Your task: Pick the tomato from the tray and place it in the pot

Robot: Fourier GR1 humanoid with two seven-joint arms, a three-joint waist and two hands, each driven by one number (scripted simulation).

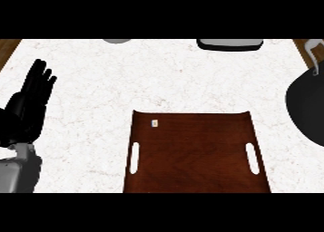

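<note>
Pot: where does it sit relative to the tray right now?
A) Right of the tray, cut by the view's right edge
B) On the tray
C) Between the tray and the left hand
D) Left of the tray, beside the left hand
A: the dark pot stands on the counter to the right of the brown tray, apart from it and cut off by the right edge; the left hand is on the other side.

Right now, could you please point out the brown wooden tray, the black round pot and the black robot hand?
brown wooden tray (191, 154): head view, bare floor between its slots.
black round pot (315, 108): head view, dark body.
black robot hand (27, 108): head view, palm.
</note>
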